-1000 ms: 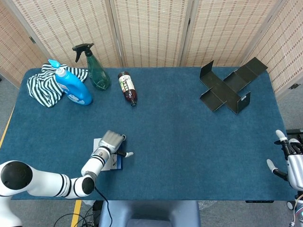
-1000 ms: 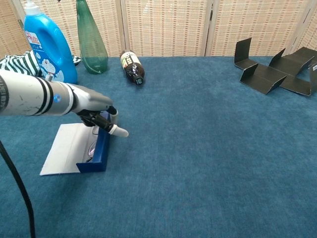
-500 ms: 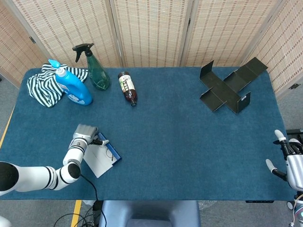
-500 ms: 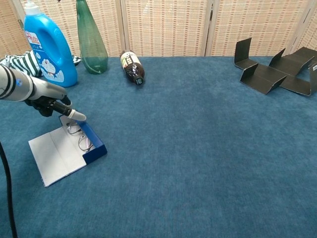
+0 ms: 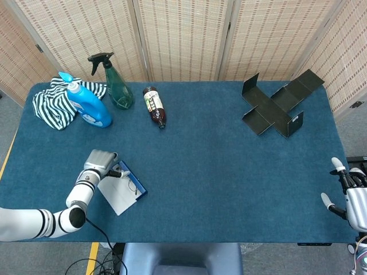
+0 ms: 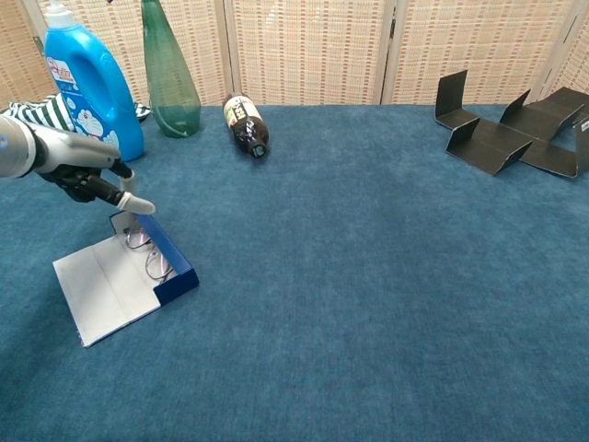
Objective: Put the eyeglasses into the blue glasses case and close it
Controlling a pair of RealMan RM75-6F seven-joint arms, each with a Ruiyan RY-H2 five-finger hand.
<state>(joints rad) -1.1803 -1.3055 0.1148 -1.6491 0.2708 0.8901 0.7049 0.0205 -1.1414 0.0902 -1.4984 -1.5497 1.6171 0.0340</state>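
The blue glasses case [image 5: 123,186] [image 6: 175,272] lies open near the table's front left, its pale lid [image 6: 101,290] flat on the cloth. The eyeglasses [image 6: 152,256] [image 5: 131,184] rest inside it against the blue wall. My left hand [image 5: 100,162] [image 6: 87,180] hovers just behind and above the case's far end, fingers curled with one stretched out, holding nothing. My right hand [image 5: 346,195] shows only at the far right table edge in the head view, fingers apart and empty.
A blue detergent bottle [image 5: 89,106], a green spray bottle [image 5: 117,86], a striped cloth [image 5: 49,103] and a lying brown bottle [image 5: 155,107] sit at the back left. A dark folded cardboard piece [image 5: 278,106] lies at the back right.
A second ago my left hand was on the case with the blue wall upright. The case has since turned, and the hand has lifted back to the left.
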